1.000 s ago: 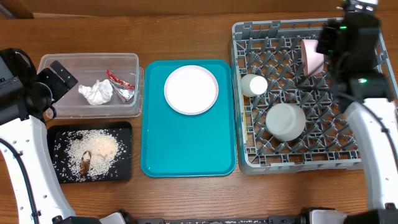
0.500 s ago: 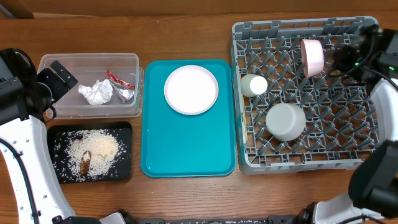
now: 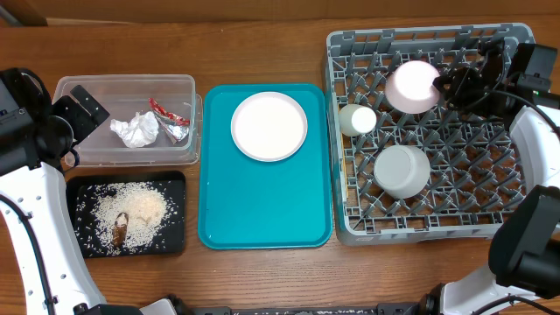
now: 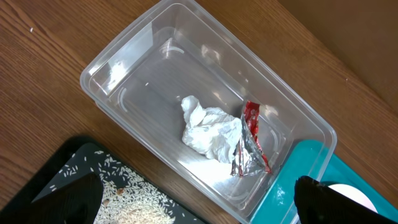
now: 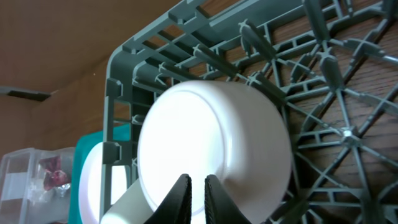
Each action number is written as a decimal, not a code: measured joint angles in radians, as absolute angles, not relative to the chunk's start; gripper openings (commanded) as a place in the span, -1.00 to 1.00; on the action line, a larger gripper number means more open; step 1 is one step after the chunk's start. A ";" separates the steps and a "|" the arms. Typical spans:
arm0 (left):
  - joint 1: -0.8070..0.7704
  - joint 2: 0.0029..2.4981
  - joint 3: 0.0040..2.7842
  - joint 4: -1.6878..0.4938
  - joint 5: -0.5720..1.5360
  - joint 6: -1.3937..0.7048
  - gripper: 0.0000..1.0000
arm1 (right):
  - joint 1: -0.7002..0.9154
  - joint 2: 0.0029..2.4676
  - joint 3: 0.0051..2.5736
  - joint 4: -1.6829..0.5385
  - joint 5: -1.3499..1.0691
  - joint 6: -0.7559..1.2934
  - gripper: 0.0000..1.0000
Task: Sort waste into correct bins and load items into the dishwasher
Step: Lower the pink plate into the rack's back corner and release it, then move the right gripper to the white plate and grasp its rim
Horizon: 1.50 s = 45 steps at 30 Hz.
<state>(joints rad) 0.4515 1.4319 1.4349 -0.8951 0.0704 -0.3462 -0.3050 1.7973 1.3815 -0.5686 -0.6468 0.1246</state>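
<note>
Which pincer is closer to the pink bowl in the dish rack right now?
Right. The right pincer sits just beside the pink bowl inside the grey rack; the left pincer is at the clear tub, far on the opposite side.

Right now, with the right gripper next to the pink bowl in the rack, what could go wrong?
The pink bowl rests bottom-up in the rack, with the closed right gripper right beside it. Pulling away carelessly might drag or tip it. It also sits near the small cup, so a sliding bowl could knock that.
</note>
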 measured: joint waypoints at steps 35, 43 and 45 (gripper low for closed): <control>0.451 1.432 1.435 -0.895 0.070 -0.346 1.00 | 0.219 1.677 1.383 -0.616 -0.485 0.158 -0.46; 0.451 1.432 1.435 -0.896 0.070 -0.346 1.00 | 0.493 1.692 1.384 -0.597 -0.271 0.156 -0.32; 0.451 1.433 1.435 -0.894 0.070 -0.346 1.00 | 0.537 1.714 1.384 -0.586 -0.238 0.156 -0.28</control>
<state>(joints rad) 0.4515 1.4326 1.4353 -0.8944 0.0700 -0.3462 0.5369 1.7138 1.3838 -0.5858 -0.2382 0.1562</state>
